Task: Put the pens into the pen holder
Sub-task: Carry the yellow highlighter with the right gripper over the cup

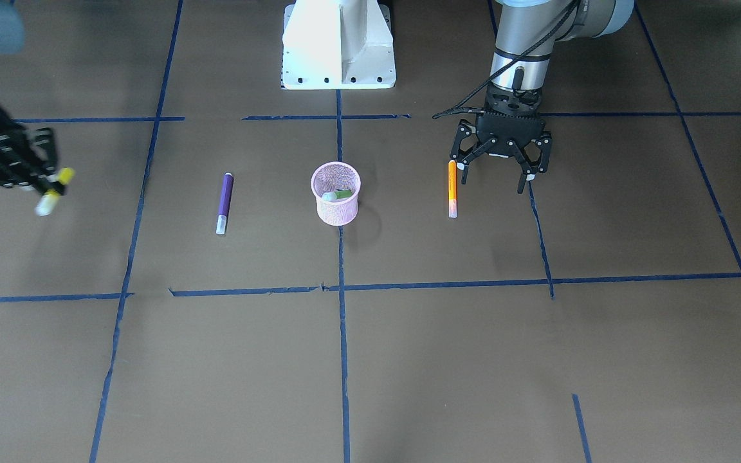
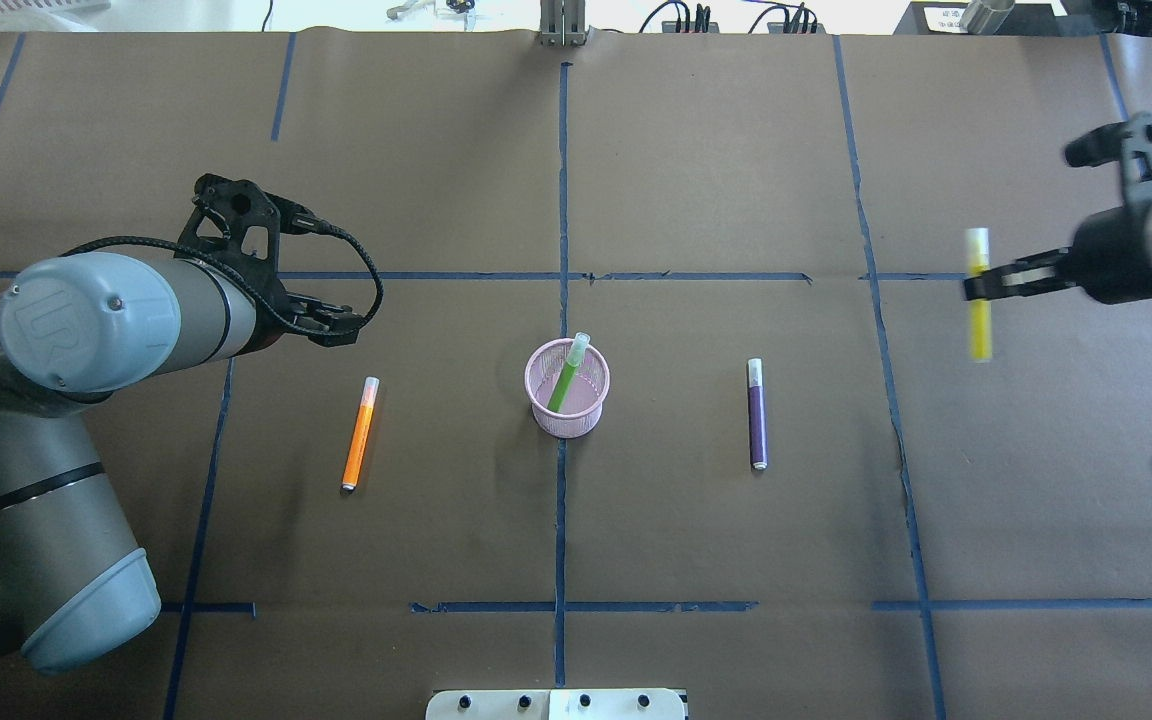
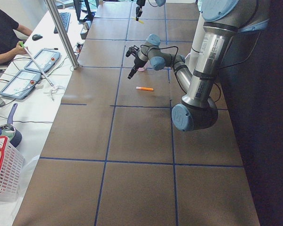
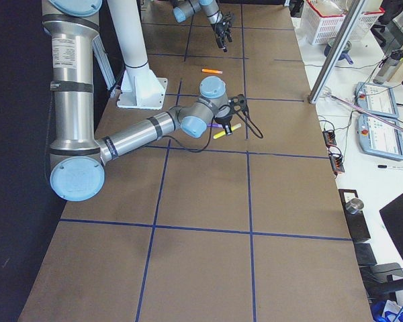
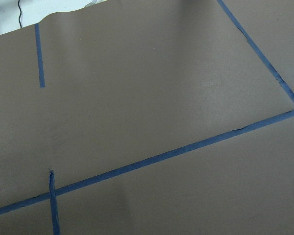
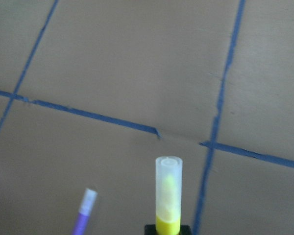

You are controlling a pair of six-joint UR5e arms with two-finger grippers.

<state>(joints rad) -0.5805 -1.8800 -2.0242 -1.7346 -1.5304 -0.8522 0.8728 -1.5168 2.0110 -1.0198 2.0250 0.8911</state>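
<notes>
The pink mesh pen holder (image 1: pixel 337 211) stands mid-table with the green pen (image 1: pixel 343 193) leaning inside it; the cup (image 2: pixel 568 418) and green pen (image 2: pixel 568 373) also show in the overhead view. The orange pen (image 1: pixel 452 188) lies flat on the robot's left of the cup. My left gripper (image 1: pixel 493 180) is open and empty, just beside the orange pen's far end. The purple pen (image 1: pixel 224 202) lies flat on the cup's other side. My right gripper (image 2: pixel 981 285) is shut on a yellow pen (image 2: pixel 978 295), held in the air well to the right of the purple pen (image 2: pixel 756 414). The right wrist view shows the yellow pen's pale cap (image 6: pixel 168 196).
Brown paper with blue tape lines covers the table. The robot's white base (image 1: pixel 338 45) stands at the near edge behind the cup. Monitors, tablets and a red-rimmed basket (image 3: pixel 4 174) sit on the side bench beyond the table's far edge.
</notes>
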